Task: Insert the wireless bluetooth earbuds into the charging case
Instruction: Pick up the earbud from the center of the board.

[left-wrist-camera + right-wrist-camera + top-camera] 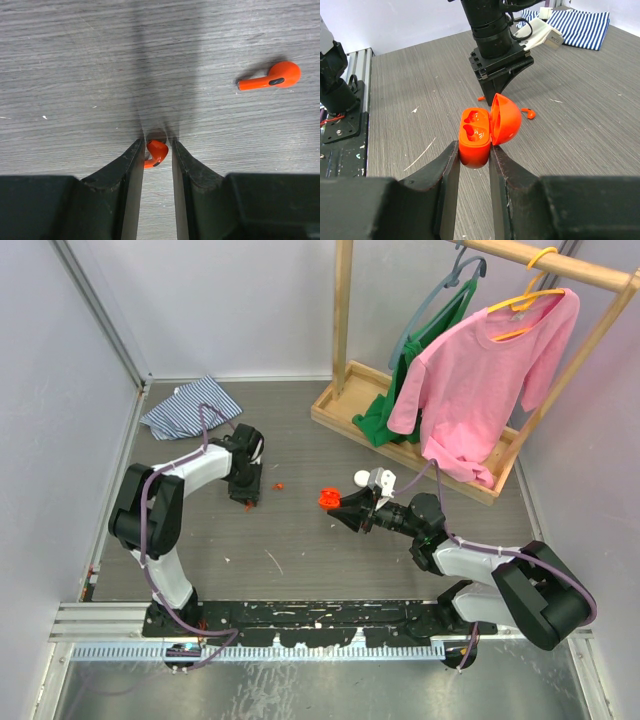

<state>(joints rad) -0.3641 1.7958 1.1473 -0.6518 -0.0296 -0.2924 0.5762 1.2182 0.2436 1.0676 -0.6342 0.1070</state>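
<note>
A grey wood-grain table (300, 540) stands between plain white walls. A wooden rack (343, 310) at the far right carries one pink shirt (480, 380) and one green garment (385, 415) (each on its own hanger), and one striped cloth (190, 405) lies far left. There are two orange earbuds. The left gripper (158, 146) is closing around one earbud (157, 152), down at the tabletop, and the other earbud (272, 77) lies loose nearby. The right gripper (473, 150) clamps the single orange charging case (472, 137), lid open.

Left arm bent forward, wrist aimed straight down | left gripper (157, 145) closing around an earbud (156, 152) | right arm angled left, right gripper (472, 147) clamped on the charging case (474, 142)
</note>
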